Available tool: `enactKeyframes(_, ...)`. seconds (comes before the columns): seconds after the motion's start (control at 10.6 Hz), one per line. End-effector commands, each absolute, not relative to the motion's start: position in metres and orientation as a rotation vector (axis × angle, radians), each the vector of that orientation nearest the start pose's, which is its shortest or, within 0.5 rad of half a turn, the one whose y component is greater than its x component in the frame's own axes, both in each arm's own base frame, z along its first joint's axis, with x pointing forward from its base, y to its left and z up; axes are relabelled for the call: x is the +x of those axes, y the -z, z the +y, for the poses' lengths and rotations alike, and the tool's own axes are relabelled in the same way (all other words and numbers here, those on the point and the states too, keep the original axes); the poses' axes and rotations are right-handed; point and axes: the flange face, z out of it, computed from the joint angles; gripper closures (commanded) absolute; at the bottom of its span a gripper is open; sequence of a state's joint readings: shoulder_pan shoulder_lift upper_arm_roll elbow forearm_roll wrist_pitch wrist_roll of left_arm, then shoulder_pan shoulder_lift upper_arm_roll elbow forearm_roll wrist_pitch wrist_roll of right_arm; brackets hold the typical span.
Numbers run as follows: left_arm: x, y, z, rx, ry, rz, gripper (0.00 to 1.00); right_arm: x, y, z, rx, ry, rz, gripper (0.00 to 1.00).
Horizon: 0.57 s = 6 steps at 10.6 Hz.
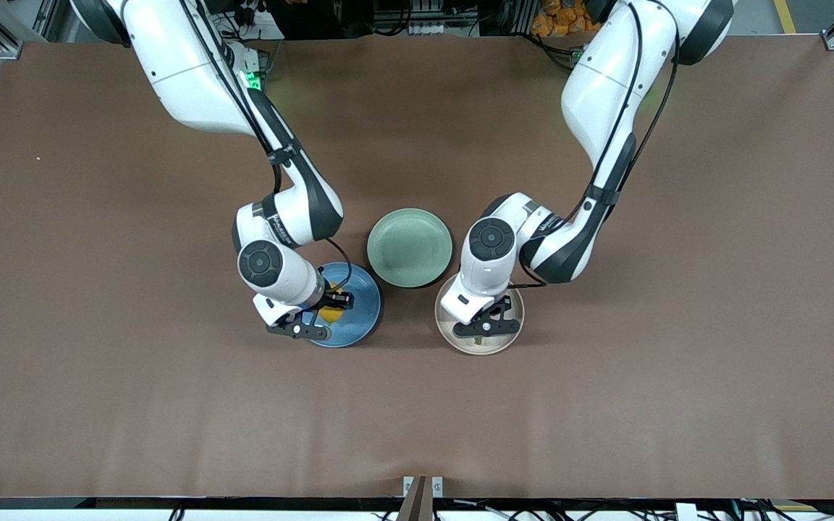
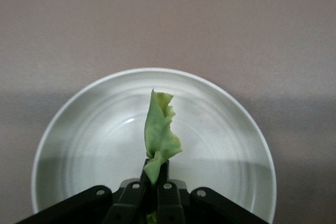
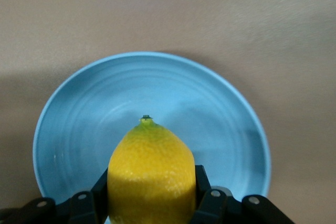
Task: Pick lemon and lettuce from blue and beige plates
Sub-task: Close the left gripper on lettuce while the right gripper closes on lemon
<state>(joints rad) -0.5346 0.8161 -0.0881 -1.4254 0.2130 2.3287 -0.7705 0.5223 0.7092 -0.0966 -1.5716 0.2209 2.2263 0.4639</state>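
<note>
Right gripper: down over the blue plate, its 2 fingers clamped on the flanks of the lemon.
Lemon: pinched across its waist, pointed tip facing away from the wrist; the grip on the widest part looks meant to stop the round fruit slipping out. Whether it is already off the plate I cannot tell.
Left gripper: down over the beige plate, fingers pressed almost together on the stem end of the lettuce.
Lettuce: the thin wrinkled leaf stands up out of the fingertips above the middle of the plate; being limp and flat, it seems taken by its firmest part.
Plates: blue toward the right arm's end of the bench, beige toward the left arm's end, a mint-green plate between them and farther from the front camera.
Stage: both grasps look made; lifting clear is the likely next call.
</note>
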Motion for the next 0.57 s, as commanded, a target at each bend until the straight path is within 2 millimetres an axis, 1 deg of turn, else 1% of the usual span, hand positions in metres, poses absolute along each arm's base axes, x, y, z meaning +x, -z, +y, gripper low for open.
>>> enactKeyframes(0.0, 0.611, -0.263, -0.405, -3.085, 0.228, -0.124, 1.0, 0.637, -0.241, 0.282, -3.123, -0.146, 0.198, 0.72)
enactKeyframes(0.09, 0.614, -0.279, -0.396, -3.077, 0.214, -0.145, 1.0, 0.641, -0.25, 0.272, -3.135, -0.168, 0.162, 0.72)
enactKeyframes(0.19, 0.614, -0.296, -0.39, -3.063, 0.2, -0.154, 1.0, 0.643, -0.26, 0.254, -3.14, -0.218, 0.107, 0.72)
enactKeyframes(0.28, 0.613, -0.311, -0.384, -3.049, 0.18, -0.17, 1.0, 0.646, -0.275, 0.229, -3.141, -0.283, 0.062, 0.72)
enactKeyframes(0.38, 0.612, -0.324, -0.378, -3.048, 0.162, -0.191, 1.0, 0.647, -0.287, 0.205, -3.151, -0.326, 0.054, 0.7)
enactKeyframes(0.47, 0.613, -0.338, -0.367, -3.067, 0.151, -0.236, 1.0, 0.647, -0.298, 0.188, -3.176, -0.349, 0.033, 0.7)
